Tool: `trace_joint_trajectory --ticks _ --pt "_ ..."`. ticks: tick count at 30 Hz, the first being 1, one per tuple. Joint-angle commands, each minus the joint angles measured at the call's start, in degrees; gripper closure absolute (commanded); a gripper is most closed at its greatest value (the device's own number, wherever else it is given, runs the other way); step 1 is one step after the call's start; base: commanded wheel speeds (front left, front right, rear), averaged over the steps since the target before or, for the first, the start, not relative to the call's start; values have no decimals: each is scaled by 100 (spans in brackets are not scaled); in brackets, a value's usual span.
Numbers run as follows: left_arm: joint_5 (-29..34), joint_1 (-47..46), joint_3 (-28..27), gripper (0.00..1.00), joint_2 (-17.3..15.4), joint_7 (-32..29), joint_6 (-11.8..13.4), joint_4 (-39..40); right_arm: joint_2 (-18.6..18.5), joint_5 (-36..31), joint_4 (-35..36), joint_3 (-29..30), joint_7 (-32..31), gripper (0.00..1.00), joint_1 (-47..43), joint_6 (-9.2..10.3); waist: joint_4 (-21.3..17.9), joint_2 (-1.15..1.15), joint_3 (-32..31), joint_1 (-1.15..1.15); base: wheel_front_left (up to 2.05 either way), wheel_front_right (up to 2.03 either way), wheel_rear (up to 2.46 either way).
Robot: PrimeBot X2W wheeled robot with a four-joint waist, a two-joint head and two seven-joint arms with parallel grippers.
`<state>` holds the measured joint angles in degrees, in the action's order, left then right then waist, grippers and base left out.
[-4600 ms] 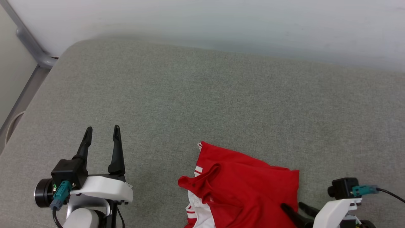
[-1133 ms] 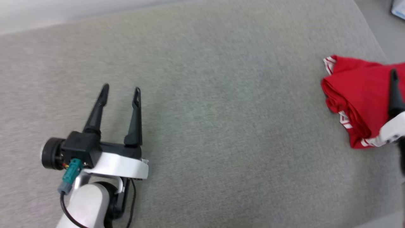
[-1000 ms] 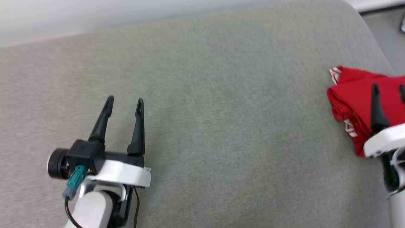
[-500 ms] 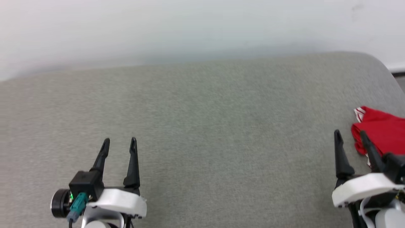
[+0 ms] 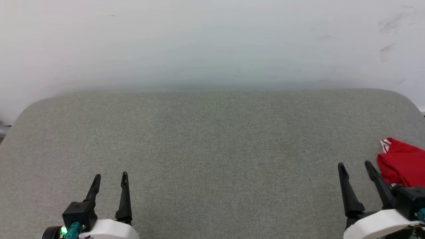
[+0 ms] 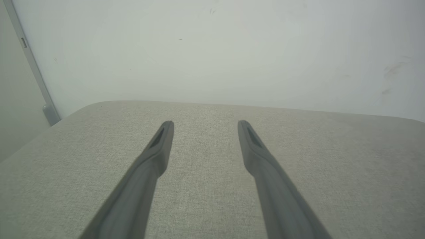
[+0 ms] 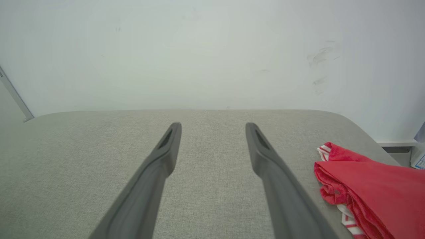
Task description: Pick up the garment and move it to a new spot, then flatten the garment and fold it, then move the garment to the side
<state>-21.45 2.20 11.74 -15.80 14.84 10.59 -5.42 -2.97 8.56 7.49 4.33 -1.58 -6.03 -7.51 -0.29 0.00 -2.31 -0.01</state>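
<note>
The garment (image 5: 403, 162) is a folded red bundle with red-white striped trim, lying at the far right edge of the grey padded surface (image 5: 212, 139); the right wrist view has it (image 7: 372, 189) at lower right. My right gripper (image 5: 355, 165) stands open just left of the garment, nothing between its fingers (image 7: 159, 159). At the lower left my left gripper (image 5: 110, 176) is open and empty over bare grey fabric, its gap plain between the fingers (image 6: 156, 149) in the left wrist view.
A pale wall (image 5: 212, 43) rises behind the surface's far edge. The surface has rounded corners at left and right. A grey post (image 6: 33, 66) stands by the left corner. Beyond the right edge a strip of floor and a pale object (image 7: 418, 159) show.
The head camera has swung and tilted up, so more wall shows. The garment lies apart from my right gripper, which has drawn back to its left. Both grippers stay open.
</note>
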Motion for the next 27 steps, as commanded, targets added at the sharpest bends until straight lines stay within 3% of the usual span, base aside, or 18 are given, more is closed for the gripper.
trace_joint_trajectory --ticks 1,27 --pt "-19 67 -10 0 -14 29 -23 -26 13 34 29 1 -24 0 -84 5 -3 0 -10 1 0 0 0" --pt "-5 -37 3 0 64 45 -153 -387 15 91 269 -13 -198 0 -300 5 -60 0 -74 1 0 0 0"
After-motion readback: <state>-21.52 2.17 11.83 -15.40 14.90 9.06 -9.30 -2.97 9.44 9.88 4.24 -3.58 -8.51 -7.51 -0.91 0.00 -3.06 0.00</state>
